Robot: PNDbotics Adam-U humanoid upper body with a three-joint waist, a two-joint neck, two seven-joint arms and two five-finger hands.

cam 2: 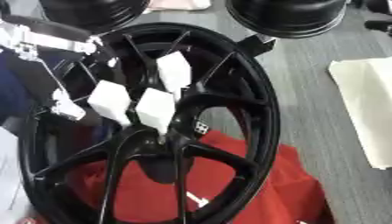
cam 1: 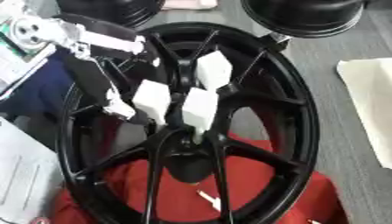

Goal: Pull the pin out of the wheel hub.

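A black multi-spoke wheel point(cam 1: 302, 131) lies on a red cloth point(cam 1: 253, 197). My left hand point(cam 1: 107, 43) comes in from the upper left over the rim, black and silver. Its fingers are spread apart beside three white blocks at the hub centre point(cam 1: 187, 148). Just below the lowest block a short pale pin point(cam 1: 197, 134) sticks out of the hub, and nothing grips it. Most of the pin is hidden by that block. My right hand shows in neither view.
Two black round objects sit beyond the wheel, at the top left point(cam 1: 111, 11) and the top right point(cam 1: 302, 15). A cream cloth point(cam 1: 371, 96) lies on the grey floor to the right. White paper point(cam 1: 23, 175) lies at the lower left.
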